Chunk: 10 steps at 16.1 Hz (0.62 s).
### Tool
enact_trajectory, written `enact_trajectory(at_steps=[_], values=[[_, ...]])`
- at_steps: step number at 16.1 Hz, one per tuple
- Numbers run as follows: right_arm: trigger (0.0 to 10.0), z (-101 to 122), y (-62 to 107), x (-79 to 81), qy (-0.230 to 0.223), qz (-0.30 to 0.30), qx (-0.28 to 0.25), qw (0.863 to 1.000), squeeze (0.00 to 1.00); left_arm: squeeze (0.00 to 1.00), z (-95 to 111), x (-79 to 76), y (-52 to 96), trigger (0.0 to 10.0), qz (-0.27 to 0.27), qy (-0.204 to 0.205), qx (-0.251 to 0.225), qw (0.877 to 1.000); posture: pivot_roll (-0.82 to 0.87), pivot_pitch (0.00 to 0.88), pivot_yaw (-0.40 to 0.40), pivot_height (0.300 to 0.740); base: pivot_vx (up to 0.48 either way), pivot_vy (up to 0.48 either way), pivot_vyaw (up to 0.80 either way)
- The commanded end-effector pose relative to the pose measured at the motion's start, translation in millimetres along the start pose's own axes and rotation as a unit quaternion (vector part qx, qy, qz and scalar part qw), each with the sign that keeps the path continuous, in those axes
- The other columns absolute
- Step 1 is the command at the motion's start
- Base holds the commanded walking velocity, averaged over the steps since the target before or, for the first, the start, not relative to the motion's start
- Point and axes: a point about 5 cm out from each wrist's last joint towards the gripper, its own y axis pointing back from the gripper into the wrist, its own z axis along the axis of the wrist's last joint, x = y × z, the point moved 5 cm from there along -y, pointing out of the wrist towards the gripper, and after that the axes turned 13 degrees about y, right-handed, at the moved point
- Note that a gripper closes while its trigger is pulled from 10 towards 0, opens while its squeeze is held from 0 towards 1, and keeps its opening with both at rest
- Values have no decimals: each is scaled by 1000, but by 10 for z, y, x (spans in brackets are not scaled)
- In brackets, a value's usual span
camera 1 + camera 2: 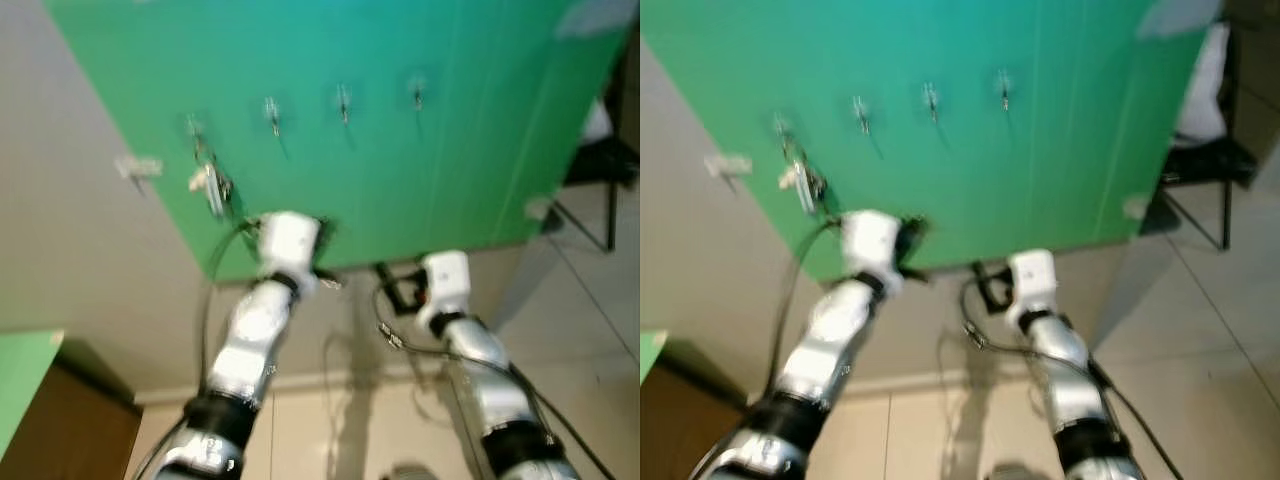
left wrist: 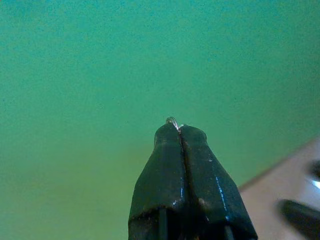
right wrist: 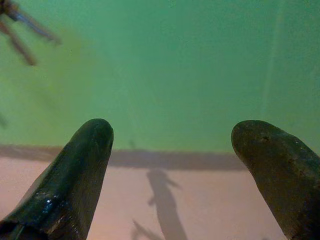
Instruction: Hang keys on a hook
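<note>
A small bunch of keys point(image 1: 212, 188) dangles from the leftmost hook point(image 1: 194, 127) on the green panel point(image 1: 420, 180), though blur keeps me from being sure it sits squarely. Three more thin metal hooks point(image 1: 343, 101) run in a row to its right, each bare. Just below the keys, the left gripper point(image 2: 179, 131) is raised close to the panel, its glossy black fingers point(image 2: 165, 170) pressed together; a tiny wire loop glints at the tips, and I cannot tell what it belongs to. The right gripper point(image 3: 172, 135) hovers lower, fingers spread wide and holding nothing. The panel is smooth and matte, the wall point(image 1: 60, 250) beside it plain beige.
</note>
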Motion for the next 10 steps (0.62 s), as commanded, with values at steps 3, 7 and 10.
enact_trajectory(at_steps=[3,7,10], values=[[10000,42,-31,129,-2,17,-8,1000,0,0,121,257,-5,0,-14,-35,27,999,-205,0,115,740,0,0,0],[10000,10,-18,98,-4,13,-4,1000,0,0,524,521,-72,0,-52,-10,29,998,-204,0,114,740,0,0,0],[10000,16,-29,142,-7,14,-5,1000,0,0,733,427,-178,0,-122,86,28,988,-203,0,115,740,0,0,0]])
